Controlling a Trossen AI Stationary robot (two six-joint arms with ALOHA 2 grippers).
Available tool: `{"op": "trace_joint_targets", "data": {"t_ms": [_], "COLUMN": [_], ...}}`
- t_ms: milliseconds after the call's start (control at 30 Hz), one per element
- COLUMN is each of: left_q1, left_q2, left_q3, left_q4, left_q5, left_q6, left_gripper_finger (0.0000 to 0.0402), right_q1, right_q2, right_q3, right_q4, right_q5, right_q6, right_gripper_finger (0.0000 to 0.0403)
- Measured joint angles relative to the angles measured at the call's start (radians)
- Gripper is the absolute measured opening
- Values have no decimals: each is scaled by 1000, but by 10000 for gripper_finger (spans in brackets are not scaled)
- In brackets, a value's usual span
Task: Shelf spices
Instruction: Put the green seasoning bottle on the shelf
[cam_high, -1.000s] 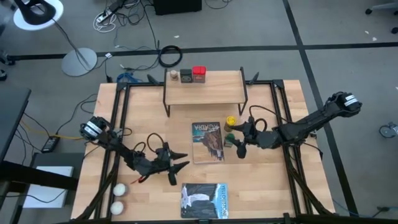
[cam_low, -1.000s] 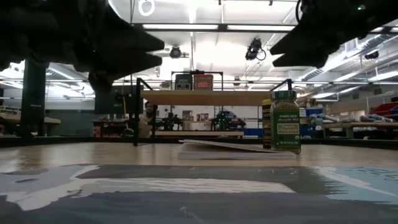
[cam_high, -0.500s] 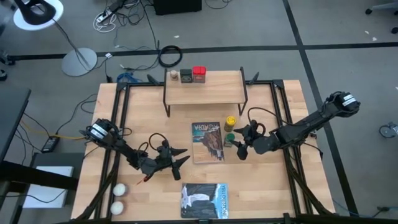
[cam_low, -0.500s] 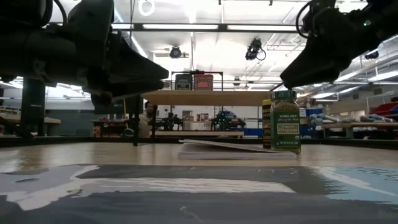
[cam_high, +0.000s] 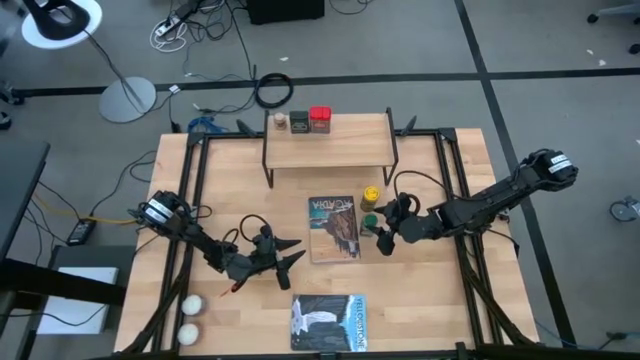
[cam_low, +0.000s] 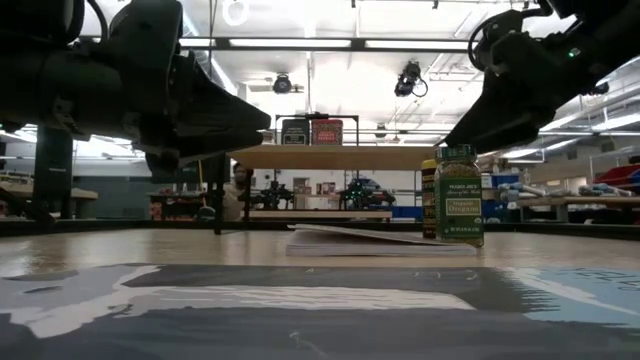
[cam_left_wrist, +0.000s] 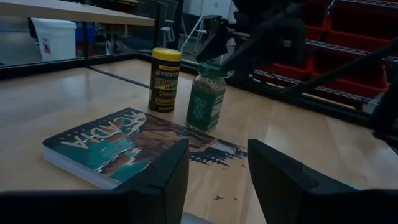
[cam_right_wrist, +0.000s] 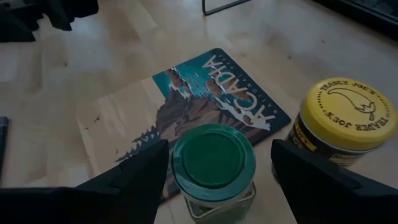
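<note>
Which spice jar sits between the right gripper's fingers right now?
The green jar, beside the Acadia book. The right gripper brackets it with fingers open, not touching. The yellow-lidded jar stands next to it, outside the fingers.

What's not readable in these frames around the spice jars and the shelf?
- Tiny pale jar on the light-wood shelf: too small in the high view to read; in the low view I can't pick it out.
- Yellow-lidded jar: low view, mostly hidden behind the green jar.
- Two white balls: high view only.
</note>
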Motion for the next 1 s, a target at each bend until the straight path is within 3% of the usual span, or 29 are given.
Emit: {"op": "trace_joint_targets", "data": {"t_ms": [667,1000], "left_q1": [5,7], "left_q2": [0,0], "left_q3": [0,0], "left_q4": [-18,-18], "left_q5": [0,0], "left_q6": [-11,-12], "left_gripper_finger": [167,167], "right_q1": [-65,-88], "right_q2": [0,20], "right_q3": [0,0], "right_q4": [-8,-11], "right_q5": [-117,-184], "right_q6": [7,7], "right_gripper_finger": [283,243]}}
